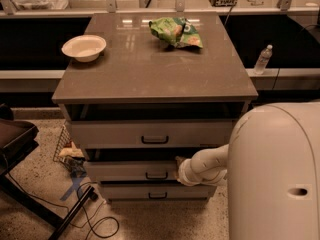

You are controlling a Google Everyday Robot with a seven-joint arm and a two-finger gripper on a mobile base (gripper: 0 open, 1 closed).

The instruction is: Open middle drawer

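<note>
The middle drawer (125, 171) is a pale grey front with a small black bar handle (156, 175), between a taller drawer front (110, 133) above and a narrower one (130, 191) below. A dark gap shows above its front panel. My gripper (180, 171) comes in from the right on a white arm (212, 163) and sits against the middle drawer's front, just right of the handle. The drawer's inside is hidden.
The brown cabinet top (150, 69) holds a white bowl (84, 47) and a green snack bag (176, 32). My white robot body (275, 174) fills the lower right. A dark chair (15, 144) and floor cables (95, 224) lie at the left. A water bottle (263, 59) stands behind right.
</note>
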